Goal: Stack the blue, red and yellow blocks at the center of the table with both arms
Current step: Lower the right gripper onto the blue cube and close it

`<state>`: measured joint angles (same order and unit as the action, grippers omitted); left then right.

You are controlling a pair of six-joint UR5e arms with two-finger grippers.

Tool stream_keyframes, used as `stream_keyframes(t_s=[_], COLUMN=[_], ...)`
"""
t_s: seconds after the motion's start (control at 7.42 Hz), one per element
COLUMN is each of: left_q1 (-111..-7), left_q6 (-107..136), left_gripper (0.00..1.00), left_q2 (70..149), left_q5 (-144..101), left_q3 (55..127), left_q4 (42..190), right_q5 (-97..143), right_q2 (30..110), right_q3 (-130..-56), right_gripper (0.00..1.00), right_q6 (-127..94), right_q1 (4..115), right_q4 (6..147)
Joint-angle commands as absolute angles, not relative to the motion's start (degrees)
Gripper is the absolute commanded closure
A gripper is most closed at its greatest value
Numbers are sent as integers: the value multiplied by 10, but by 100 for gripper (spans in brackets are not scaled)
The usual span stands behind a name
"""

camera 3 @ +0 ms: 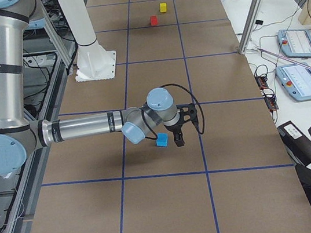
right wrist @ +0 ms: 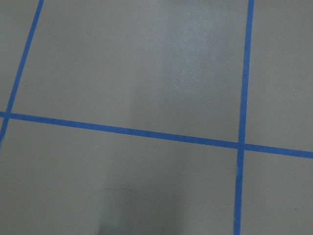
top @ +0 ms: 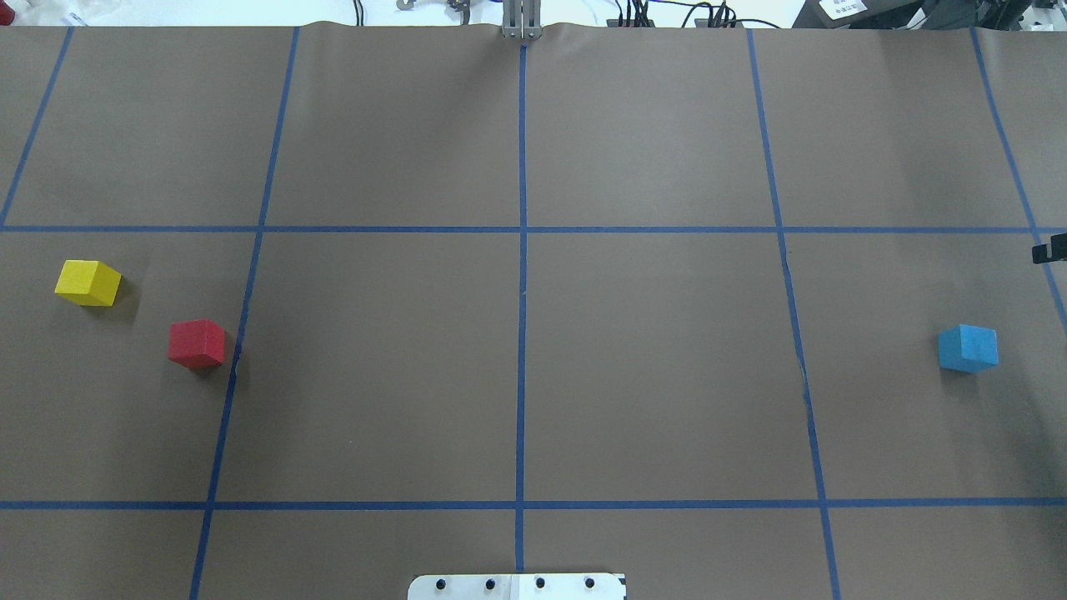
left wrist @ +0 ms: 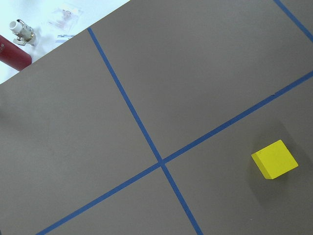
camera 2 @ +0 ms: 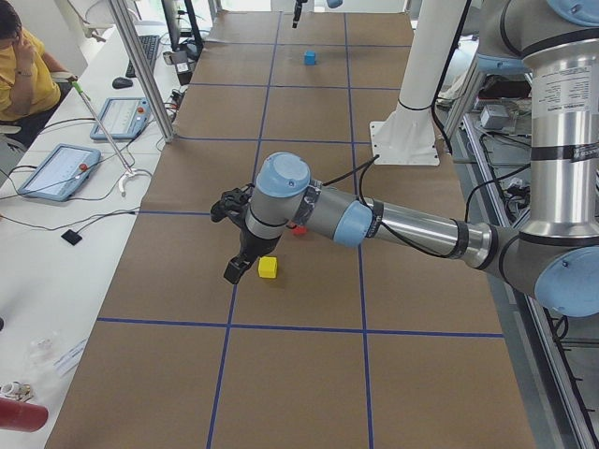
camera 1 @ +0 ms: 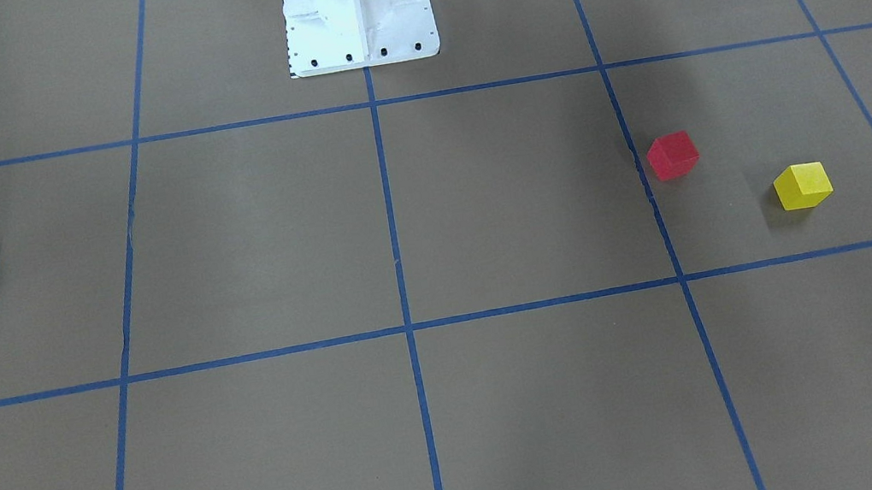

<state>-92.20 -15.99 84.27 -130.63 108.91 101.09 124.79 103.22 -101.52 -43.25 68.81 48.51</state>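
The blue block (top: 967, 348) sits alone at the table's right side. The red block (top: 197, 343) and the yellow block (top: 87, 282) sit close together at the left side, apart from each other. In the exterior left view my left gripper (camera 2: 236, 269) hangs over the table beside the yellow block (camera 2: 268, 267); I cannot tell if it is open. In the exterior right view my right gripper (camera 3: 177, 138) hangs beside the blue block (camera 3: 161, 141); I cannot tell its state. The left wrist view shows the yellow block (left wrist: 274, 159) at lower right.
The white robot pedestal (camera 1: 358, 14) stands at the table's near-robot edge. Blue tape lines grid the brown table (top: 650, 350). A red bottle (left wrist: 14, 53) lies off the table's left end. An operator (camera 2: 23, 65), tablets and metal posts (camera 2: 140, 65) line the far side.
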Motion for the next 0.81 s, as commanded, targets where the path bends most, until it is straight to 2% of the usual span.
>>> stream_keyframes(t_s=[0.0,0.27,0.67], left_q1=[-922,-922,-922], left_q6=[-160,-160,-160], left_gripper=[0,0,0], left_q2=[843,843,843], left_q5=[-1307,-1307,-1307], left_q3=[1090,1090,1091], left_q4=[1012,1012,1012], right_q5=[1133,1053,1029], right_q2=[1066,1084,1095], right_q3=[-1020,-1020,-1013], right_gripper=[2,2,2], right_q6=[-573,-620,-621], right_q1=[567,488,457], right_q4=[408,396,378])
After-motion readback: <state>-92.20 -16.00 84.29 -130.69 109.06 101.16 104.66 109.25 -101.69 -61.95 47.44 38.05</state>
